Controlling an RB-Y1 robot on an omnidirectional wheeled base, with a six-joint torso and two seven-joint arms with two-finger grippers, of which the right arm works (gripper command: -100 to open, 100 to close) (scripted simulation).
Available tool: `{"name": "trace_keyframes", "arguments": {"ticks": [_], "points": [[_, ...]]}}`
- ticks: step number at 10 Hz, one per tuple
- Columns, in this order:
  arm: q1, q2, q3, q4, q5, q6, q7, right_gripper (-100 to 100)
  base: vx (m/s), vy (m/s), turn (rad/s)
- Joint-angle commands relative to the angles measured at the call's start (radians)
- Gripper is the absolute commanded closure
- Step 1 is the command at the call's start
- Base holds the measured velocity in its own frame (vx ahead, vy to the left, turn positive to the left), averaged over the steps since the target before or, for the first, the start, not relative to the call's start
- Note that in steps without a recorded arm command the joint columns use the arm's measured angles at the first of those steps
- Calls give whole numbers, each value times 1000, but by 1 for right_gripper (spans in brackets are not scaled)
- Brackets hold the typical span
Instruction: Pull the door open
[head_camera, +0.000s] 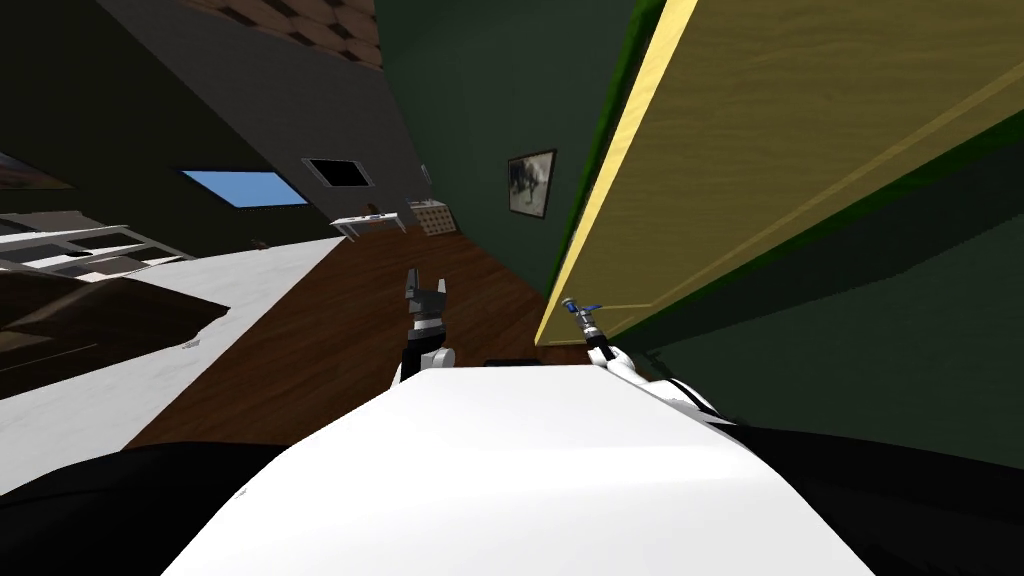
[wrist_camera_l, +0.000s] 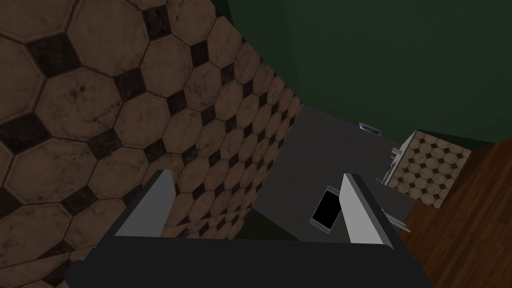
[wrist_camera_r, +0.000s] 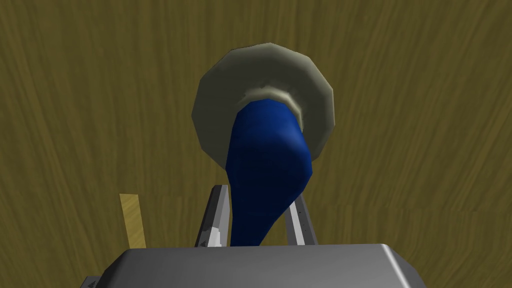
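Handle (wrist_camera_r: 267, 145) inside right pincer (wrist_camera_r: 259, 194), apparently gripped

**Colours and patterns at the door**

The door (head_camera: 800, 150) is rendered in yellow-brown wood grain, with a paler yellow edge. A deep blue handle (wrist_camera_r: 267, 165) is set on a dull grey round plate (wrist_camera_r: 315, 90). Light grey fingers (wrist_camera_r: 216, 220) are seen on the right tool (wrist_camera_r: 259, 200), and the same grey on the left tool (wrist_camera_l: 256, 175). The wall (head_camera: 470, 120) is coloured dark green and the floor (head_camera: 340, 320) dark brown, in planks. A tiled surface (wrist_camera_l: 100, 100) is patterned with brown octagons and black squares.
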Motion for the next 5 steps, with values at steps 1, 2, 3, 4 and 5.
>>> {"name": "trace_keyframes", "arguments": {"ticks": [1, 2, 3, 4, 5], "points": [[-22, 16, 4, 9, -6, 20, 16, 100, -203, -81, 135], [-32, 23, 3, 7, -11, 36, 25, 100, -190, -91, 133], [-42, 30, 3, 5, -16, 51, 33, 100, -178, -91, 119], [-51, 35, 3, 4, -20, 63, 40, 100, -149, -111, 110], [-62, 42, 3, 2, -25, 79, 49, 100, -147, -131, 128]]}}
